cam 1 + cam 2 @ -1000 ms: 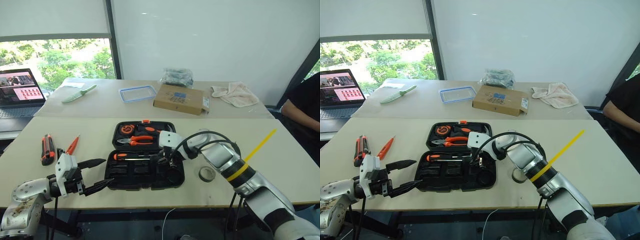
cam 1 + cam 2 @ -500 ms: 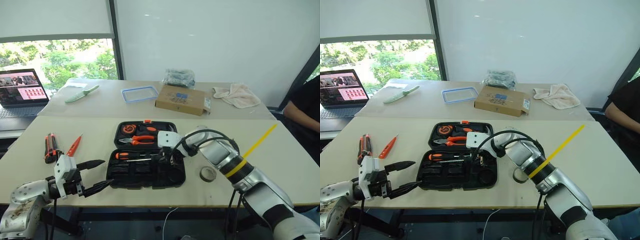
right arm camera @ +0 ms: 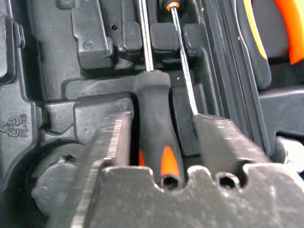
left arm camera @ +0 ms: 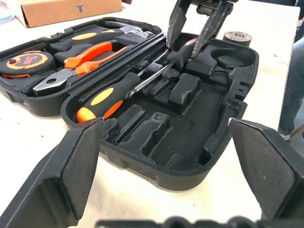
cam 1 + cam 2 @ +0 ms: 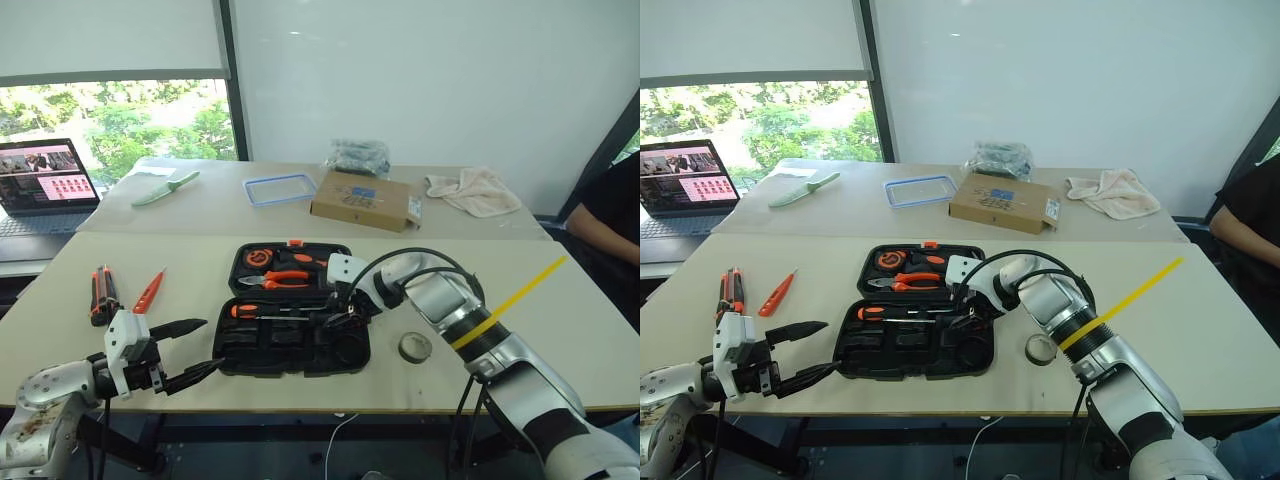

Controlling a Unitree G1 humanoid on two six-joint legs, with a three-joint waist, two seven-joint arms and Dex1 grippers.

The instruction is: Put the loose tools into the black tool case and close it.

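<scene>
The black tool case (image 5: 290, 345) lies open in the middle of the near table. My right gripper (image 5: 335, 318) hangs over its near half. It is open, with a finger on each side of a black-and-orange screwdriver handle (image 3: 154, 123) that lies in a slot. A second screwdriver (image 4: 109, 97) rests in the slot beside it. On the table to the left lie the utility knife (image 5: 99, 293) and the slim orange screwdriver (image 5: 149, 291). The tape roll (image 5: 414, 347) sits right of the case. My left gripper (image 5: 208, 345) is open and empty at the case's left front corner.
Pliers (image 5: 280, 280) and a tape measure (image 5: 256, 259) fill the case's far half. The far table carries a cardboard box (image 5: 362, 200), a pale green knife (image 5: 162, 187), a blue-rimmed lid (image 5: 279, 187), a cloth (image 5: 472, 190) and a laptop (image 5: 48, 190). A person's arm (image 5: 605, 235) shows at the right edge.
My right gripper's fingers have spread apart from the screwdriver handle, which now lies in its slot. The left arm has stayed put.
</scene>
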